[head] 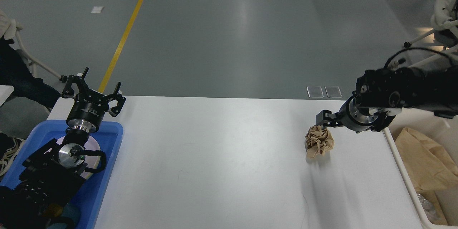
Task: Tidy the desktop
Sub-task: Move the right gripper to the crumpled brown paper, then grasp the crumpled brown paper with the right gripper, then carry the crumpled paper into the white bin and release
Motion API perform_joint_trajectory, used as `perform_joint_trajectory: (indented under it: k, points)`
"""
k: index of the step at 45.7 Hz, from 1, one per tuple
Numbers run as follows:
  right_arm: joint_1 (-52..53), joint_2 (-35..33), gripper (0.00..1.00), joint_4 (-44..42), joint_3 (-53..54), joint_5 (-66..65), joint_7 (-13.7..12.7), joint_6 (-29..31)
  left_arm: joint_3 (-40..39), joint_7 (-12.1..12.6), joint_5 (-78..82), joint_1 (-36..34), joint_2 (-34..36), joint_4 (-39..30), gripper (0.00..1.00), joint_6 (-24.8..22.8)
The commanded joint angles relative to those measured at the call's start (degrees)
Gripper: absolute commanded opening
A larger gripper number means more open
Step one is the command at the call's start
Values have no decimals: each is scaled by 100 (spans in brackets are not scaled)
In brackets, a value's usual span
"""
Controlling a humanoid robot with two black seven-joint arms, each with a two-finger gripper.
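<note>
- Fingers of the right tool [321, 120] point toward nine o'clock, with a crumpled brown paper ball [318, 142] below them. The tips are dark and partly end-on, so I cannot tell for certain whether they are open or closed, or whether the paper is pinched, touched or neither.
- Paper ball hangs or rests below the tool at about six o'clock; its shadow lies close under it on the counter [214, 157], so it is at most barely lifted.
- Gripping by the top fold would make sense, in my judgement: the wad is light and loose, and a high pinch would let it be carried clear of the surface.
- At three o'clock from the ball, past the counter's right edge, stands a cream-white bin [404, 171] that already holds brown paper [422, 161]; that is the likely drop place.
- Left tool [93, 94] points level, away from me, at nine o'clock, fingers spread wide and holding nothing, above the far edge of a blue tray [111, 143].
- Parked there, it keeps out of the right arm's way.
- The wide white counter fills the middle, from the tray to the bin; apart from the ball its surface shows nothing loose, so the tidying looks nearly done.
</note>
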Motion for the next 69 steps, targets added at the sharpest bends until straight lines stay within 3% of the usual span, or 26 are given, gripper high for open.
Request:
perform_joint_trajectory:
  k: [1,19,31,36,38,44,45,57,69]
  points:
    - [-517,427,100,-551,41,-2,-3,-241,0,0,0,0,0,0,97,0]
    - [-1590,885,100,-1983,-3,-2,-3,-286,0,0,0,0,0,0,97,0]
    - [-1968,982,98,-2388,15,-37,-3,-277,0,0,0,0,0,0,97,0]
    - [-2021,991,76,-2388,15,-37,-3,-294,0,0,0,0,0,0,97,0]
    - [-2030,991,53,-2362,33,-37,-11,-294,0,0,0,0,0,0,97,0]
    - [-2039,1026,3,-2309,50,-11,-29,-268,0,0,0,0,0,0,97,0]
    - [-2048,1034,0,-2309,59,6,-29,-268,0,0,0,0,0,0,97,0]
    - [-1907,1008,0,-2003,77,24,-29,-215,0,0,0,0,0,0,97,0]
    - [139,-116,0,369,85,-11,-38,-154,0,0,0,0,0,0,97,0]
